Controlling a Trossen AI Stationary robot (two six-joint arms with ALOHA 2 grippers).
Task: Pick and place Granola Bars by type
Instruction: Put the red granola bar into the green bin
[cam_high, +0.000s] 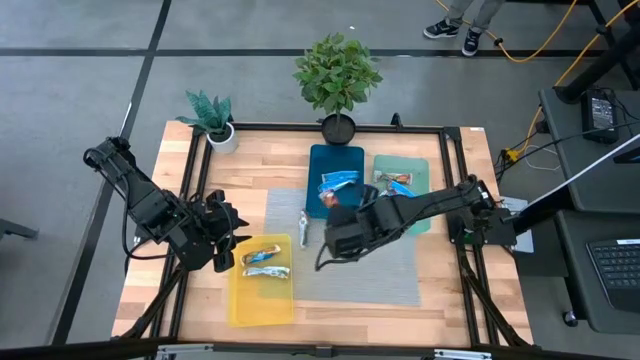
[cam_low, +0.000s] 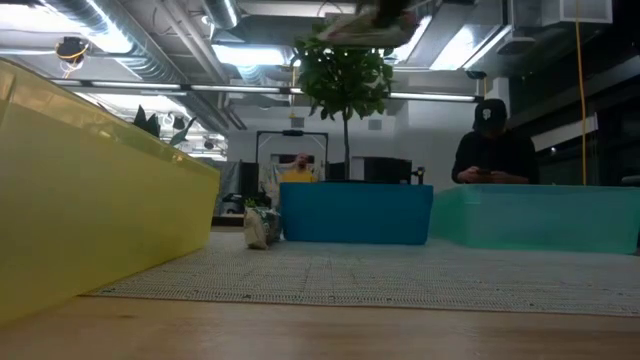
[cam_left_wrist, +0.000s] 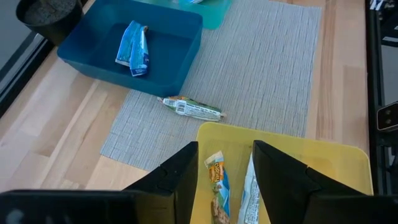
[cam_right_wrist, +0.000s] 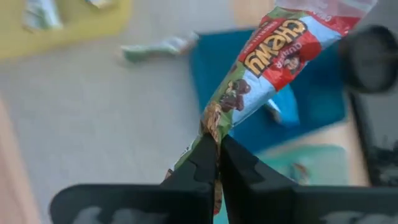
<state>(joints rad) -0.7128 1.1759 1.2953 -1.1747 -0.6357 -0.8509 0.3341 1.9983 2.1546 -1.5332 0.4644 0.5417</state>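
Right wrist view: a red-labelled granola bar (cam_right_wrist: 267, 59) is pinched only by its wrapper end in the right tool (cam_right_wrist: 217, 163), above the blue tray (cam_high: 335, 165); slipping or swinging is risked.

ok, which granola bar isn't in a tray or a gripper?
The green-and-white bar lying alone on the grey mat, between the blue tray and the yellow tray.
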